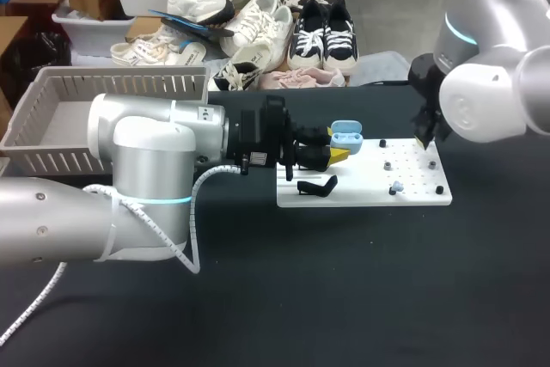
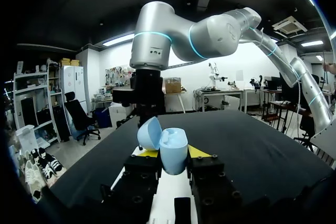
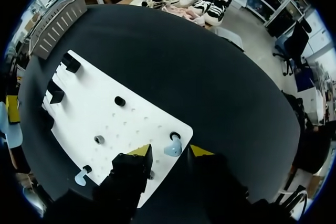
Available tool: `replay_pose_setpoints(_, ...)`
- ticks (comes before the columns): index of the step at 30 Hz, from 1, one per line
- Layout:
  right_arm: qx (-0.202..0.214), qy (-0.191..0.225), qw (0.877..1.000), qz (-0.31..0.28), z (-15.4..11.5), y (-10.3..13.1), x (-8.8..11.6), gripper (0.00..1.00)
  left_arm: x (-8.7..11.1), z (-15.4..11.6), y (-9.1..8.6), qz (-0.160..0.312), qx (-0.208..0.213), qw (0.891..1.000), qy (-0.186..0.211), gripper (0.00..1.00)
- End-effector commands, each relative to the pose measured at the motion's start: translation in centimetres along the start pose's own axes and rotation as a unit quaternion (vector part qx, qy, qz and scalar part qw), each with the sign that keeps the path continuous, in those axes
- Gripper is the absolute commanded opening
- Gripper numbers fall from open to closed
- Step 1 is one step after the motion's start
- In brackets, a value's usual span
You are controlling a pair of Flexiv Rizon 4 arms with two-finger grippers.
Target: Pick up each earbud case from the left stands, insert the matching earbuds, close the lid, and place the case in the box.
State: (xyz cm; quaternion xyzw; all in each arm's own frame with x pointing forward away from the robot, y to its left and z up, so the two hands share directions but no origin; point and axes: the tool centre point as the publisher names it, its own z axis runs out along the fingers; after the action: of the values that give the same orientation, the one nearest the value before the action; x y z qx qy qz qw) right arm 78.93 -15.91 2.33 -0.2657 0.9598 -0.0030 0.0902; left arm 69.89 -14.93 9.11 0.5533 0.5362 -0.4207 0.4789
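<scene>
My left gripper [image 1: 337, 157] [image 2: 170, 153] is shut on a light blue earbud case [image 1: 345, 137] [image 2: 169, 148], held above the left part of the white board [image 1: 361, 191] with its lid open. My right gripper [image 1: 427, 139] [image 3: 170, 151] hangs over the board's far right corner [image 3: 131, 124]. It is open, with a light blue earbud [image 3: 173, 147] sitting on a peg between its fingers, which do not touch it. A second earbud [image 1: 396, 187] [image 3: 81, 177] rests on the board's near side. The grey slatted box [image 1: 86, 118] [image 3: 58, 22] stands at the far left.
A black stand [image 1: 316, 186] lies on the board under my left gripper. Two more black stands [image 3: 71, 62] [image 3: 55, 95] show in the right wrist view. Small black pegs [image 3: 120, 100] [image 1: 440, 189] dot the board's right half. Black tabletop [image 1: 361, 290] surrounds the board.
</scene>
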Motion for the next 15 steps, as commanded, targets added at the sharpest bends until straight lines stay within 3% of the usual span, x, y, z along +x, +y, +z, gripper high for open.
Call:
replay_pose_setpoints(1,0.001,0.0,1.0,0.004,0.03,0.05,-0.03,0.41,0.08,-0.02,-0.04,0.001,-0.001,1.0,-0.001,0.0)
replay_pose_setpoints(15,0.001,0.0,1.0,0.024,0.16,-0.14,-0.05,0.36,0.08,-0.02,-0.04,0.001,-0.001,1.0,-0.001,0.0)
